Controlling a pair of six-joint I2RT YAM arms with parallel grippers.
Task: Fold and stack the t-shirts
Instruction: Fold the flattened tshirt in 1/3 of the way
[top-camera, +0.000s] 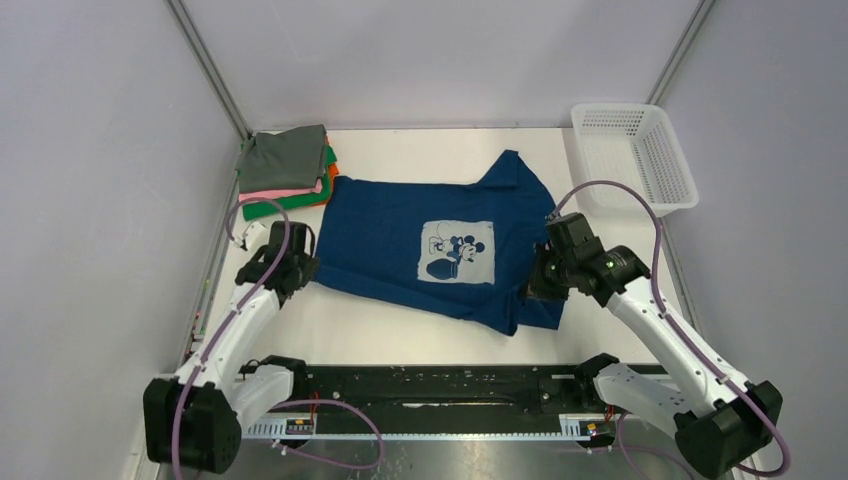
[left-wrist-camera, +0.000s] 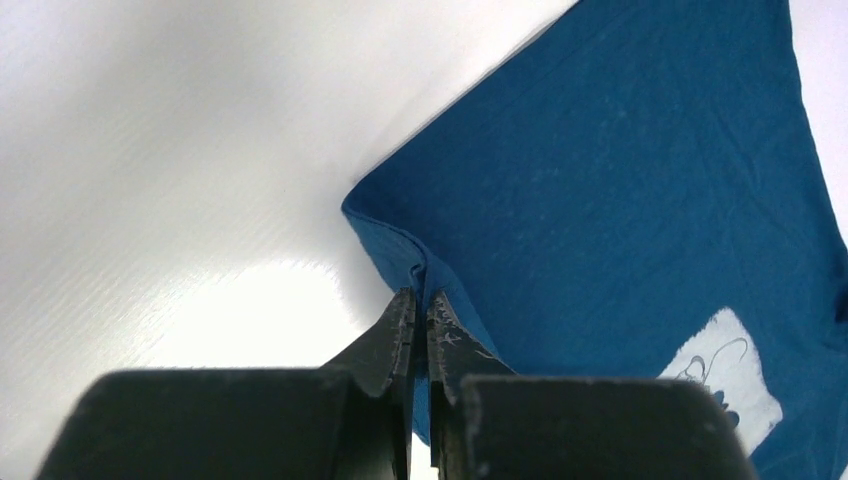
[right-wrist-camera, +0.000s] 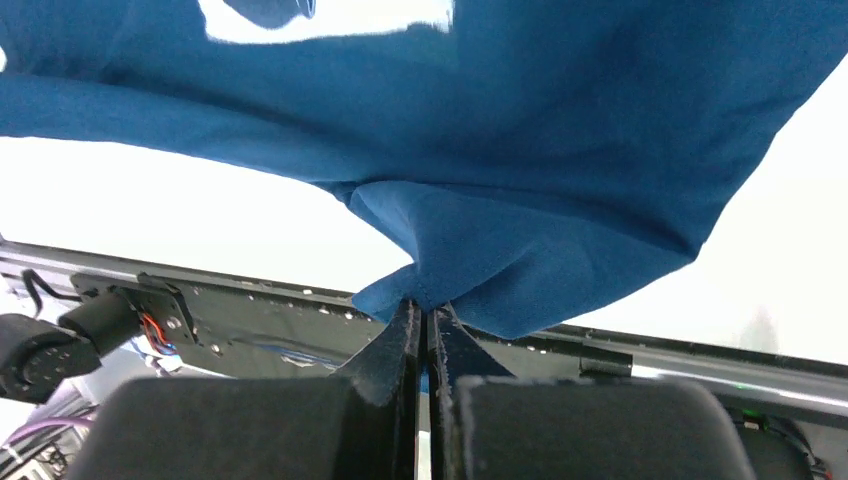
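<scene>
Blue shirt (top-camera: 430, 250) lies spread, print side up, across the middle of the table (top-camera: 400, 325); white print (top-camera: 457, 252) roughly central.

Left pincer (left-wrist-camera: 420, 300): closed on the shirt's left edge, at a folded corner. Cloth runs away from the fingers toward the right and the far side, sloping down to the table.

Right pincer (right-wrist-camera: 422, 308): closed on a bunched fold at the shirt's near right corner. Fabric there is raised off the table and drapes from the fingertips.

Stack of folded shirts (top-camera: 285, 170): far left corner, grey on top, just beside the blue shirt's far left corner.

Basket (top-camera: 635, 155): far right, apart from the shirt.
</scene>
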